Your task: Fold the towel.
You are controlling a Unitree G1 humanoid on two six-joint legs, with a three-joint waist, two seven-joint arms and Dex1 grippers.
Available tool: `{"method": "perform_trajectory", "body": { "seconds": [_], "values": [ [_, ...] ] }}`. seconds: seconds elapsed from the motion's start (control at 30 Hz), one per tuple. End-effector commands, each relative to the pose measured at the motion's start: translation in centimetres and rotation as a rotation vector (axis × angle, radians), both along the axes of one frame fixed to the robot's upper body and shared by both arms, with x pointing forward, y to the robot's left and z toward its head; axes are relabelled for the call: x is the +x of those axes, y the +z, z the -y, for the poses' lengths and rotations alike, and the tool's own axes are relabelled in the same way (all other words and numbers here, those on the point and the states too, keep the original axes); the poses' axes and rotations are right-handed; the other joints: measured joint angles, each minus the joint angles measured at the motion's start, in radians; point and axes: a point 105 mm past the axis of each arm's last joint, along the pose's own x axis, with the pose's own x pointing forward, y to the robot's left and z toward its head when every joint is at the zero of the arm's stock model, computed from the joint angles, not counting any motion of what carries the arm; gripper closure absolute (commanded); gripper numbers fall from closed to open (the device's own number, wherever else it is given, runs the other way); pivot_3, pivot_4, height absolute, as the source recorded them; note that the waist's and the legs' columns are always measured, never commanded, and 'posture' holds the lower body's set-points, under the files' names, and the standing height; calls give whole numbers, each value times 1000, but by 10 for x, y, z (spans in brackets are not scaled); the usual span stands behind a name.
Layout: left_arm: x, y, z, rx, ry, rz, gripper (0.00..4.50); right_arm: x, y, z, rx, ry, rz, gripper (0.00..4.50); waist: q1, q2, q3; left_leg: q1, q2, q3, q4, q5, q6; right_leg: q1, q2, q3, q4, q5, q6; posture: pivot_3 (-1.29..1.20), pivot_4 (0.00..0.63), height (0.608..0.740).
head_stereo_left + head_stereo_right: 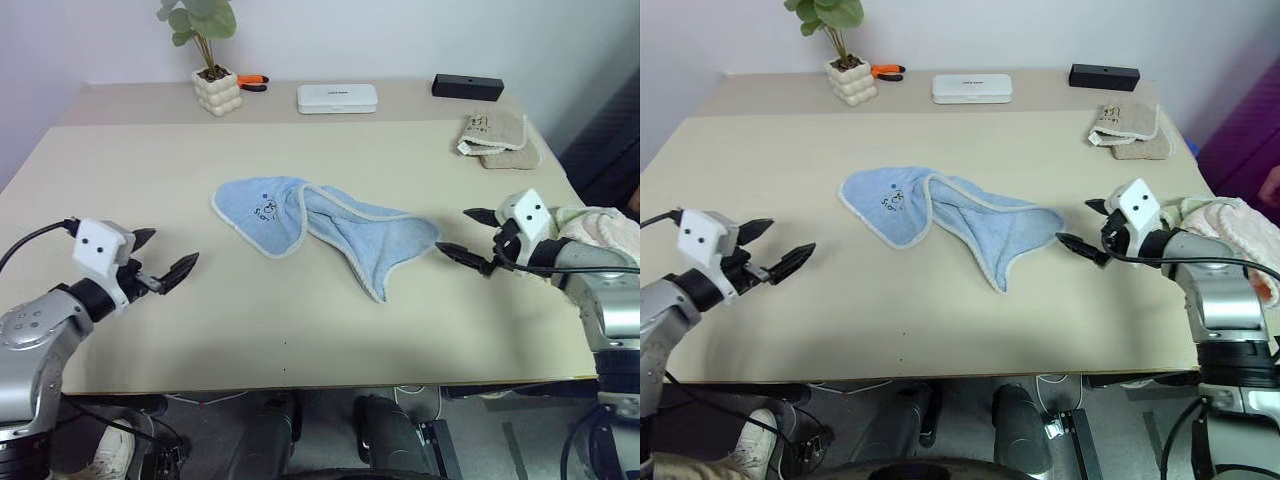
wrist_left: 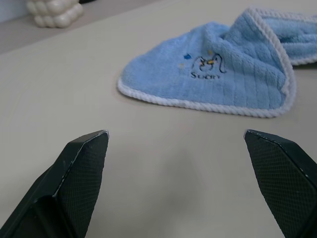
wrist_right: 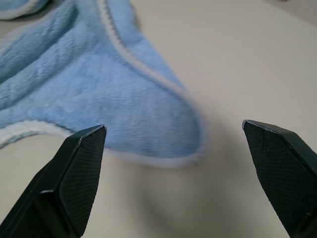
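Observation:
The towel [image 1: 320, 228], light blue terry with cream edging and a small dark embroidered mark, lies crumpled and twisted on the middle of the beige table [image 1: 300, 320]. My left gripper [image 1: 163, 256] hovers open to the towel's left, a hand's width from its rounded end [image 2: 208, 79]. My right gripper [image 1: 466, 235] is open just off the towel's right corner [image 3: 163, 124], its fingers straddling that corner without touching it. Nothing is held by either gripper.
At the table's back stand a potted plant [image 1: 212, 60], an orange-handled tool [image 1: 252, 82], a white flat box [image 1: 337, 97] and a black box [image 1: 467, 87]. A beige folded cloth [image 1: 498, 137] lies back right. A pink and cream towel [image 1: 600, 228] sits by my right arm.

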Motion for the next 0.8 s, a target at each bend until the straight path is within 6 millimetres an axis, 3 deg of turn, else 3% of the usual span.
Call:
{"method": "perform_trajectory", "body": {
  "seconds": [0.03,0.33,0.53,0.63,0.8],
  "values": [
    [0,7,-1,10,-9,25,15,-1,10,2,-4,1,39,0,0,0,0,0,0,0,0,0,0,0,0,0,0,0,0,0,150,731],
    [1,1,18,46,-63,12,15,3,7,-12,-3,34,46,0,0,0,0,0,0,0,0,0,0,0,0,0,0,0,0,0,150,731],
    [-5,-7,87,101,-326,0,15,6,2,-27,15,38,55,0,2,0,0,0,0,0,0,0,0,0,0,0,0,0,0,0,150,731],
    [6,-20,107,206,-363,6,15,8,0,-36,33,44,61,0,3,1,0,0,0,0,0,0,0,0,0,0,0,0,0,0,150,731],
    [37,-31,120,271,-290,24,15,8,-2,-50,58,59,62,0,-1,2,0,0,0,0,0,0,0,0,2,0,1,0,1,0,150,731]
  ]
}}
